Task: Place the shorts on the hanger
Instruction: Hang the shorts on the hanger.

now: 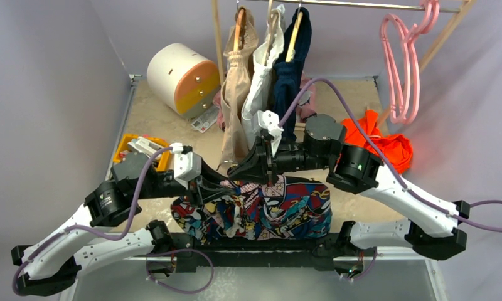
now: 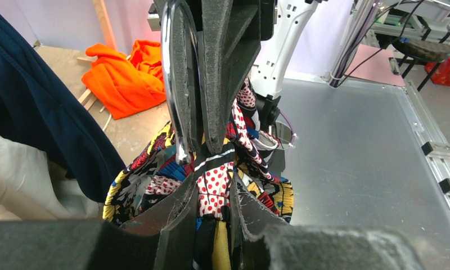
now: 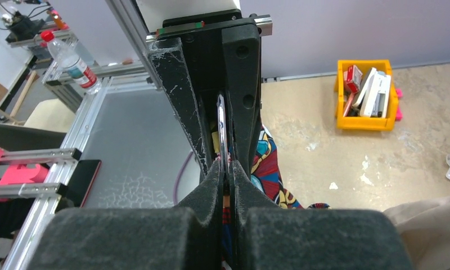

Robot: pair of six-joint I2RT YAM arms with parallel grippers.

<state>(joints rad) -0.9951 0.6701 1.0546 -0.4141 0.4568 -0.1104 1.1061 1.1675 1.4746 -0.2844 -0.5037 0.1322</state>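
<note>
Found right gripper (image 3: pixel 226 166) fingers (image 3: pixel 211 185) pressed tight together, pinching the silver hook of the hanger (image 3: pixel 221 126). Found left gripper (image 2: pixel 214 169) fingers (image 2: pixel 175 216) narrowed onto a red-dotted fold of the shorts (image 1: pixel 267 210), tips almost meeting the right ones. Saw the shorts hanging bunched below the hook, between both arms, at the near edge of the table (image 1: pixel 167 119), in front of hung clothes (image 1: pixel 261 63), with an orange garment (image 1: pixel 389 147) lying behind, to the right.

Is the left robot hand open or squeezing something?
Shut: the left gripper has the shorts pinched between its jaws.
</note>
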